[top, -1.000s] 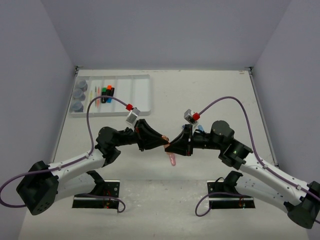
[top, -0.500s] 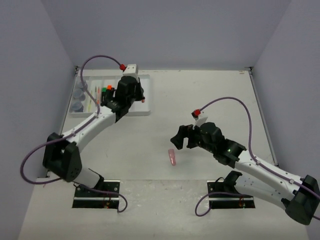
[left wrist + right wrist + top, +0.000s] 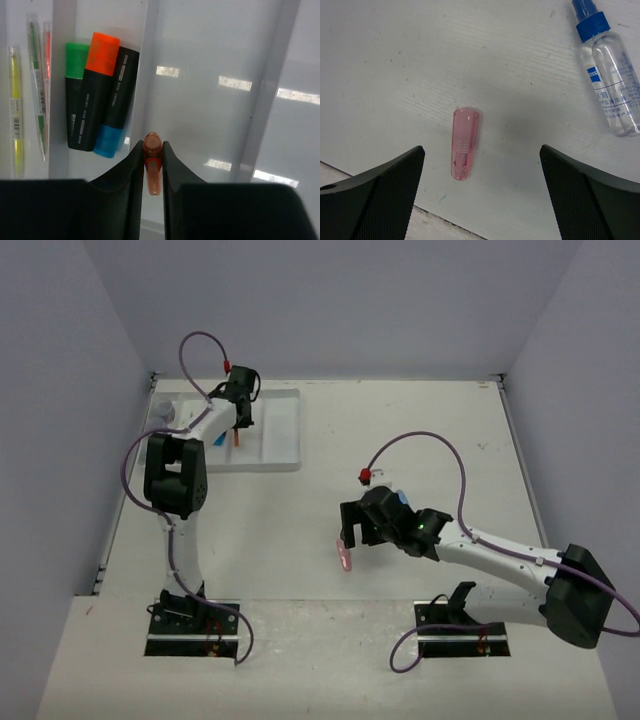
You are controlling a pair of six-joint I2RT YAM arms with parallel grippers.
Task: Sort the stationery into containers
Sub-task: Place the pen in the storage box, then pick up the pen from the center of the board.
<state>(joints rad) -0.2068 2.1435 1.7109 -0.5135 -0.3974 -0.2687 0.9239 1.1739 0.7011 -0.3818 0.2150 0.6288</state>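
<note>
— Right hand [image 3: 482,147] is seen spread wide just above the table [image 3: 395,60], with nothing held between its fingers. The pink eraser [image 3: 464,145] is found lying flat on the table directly beneath it, a little left of the midline in the wrist view

— How is the eraser's long axis laid?

— It is laid almost straight up the wrist view, rounded end away from the camera, so it runs across the line on which the fingers close. The narrow width would be met by the fingers, it is judged. No turn of the wrist seems called for, only a slight sideways shift and a descent

— Could it be reached by the other arm?

— Hardly. The left hand [image 3: 152,150] is placed well apart from it, out over the white tray [image 3: 215,100] at the far left of the table. It is pinched on an orange eraser [image 3: 154,182], which hangs over the compartment just beside the one where the highlighters [image 3: 97,105] lie. The right arm is plainly the nearer

— Is anything to be watched?

— The spray bottle [image 3: 612,85] is seen lying to the right and farther out, apart from the eraser and outside the span of the fingers. It is judged unlikely to be touched if the hand is lowered straight down
</note>
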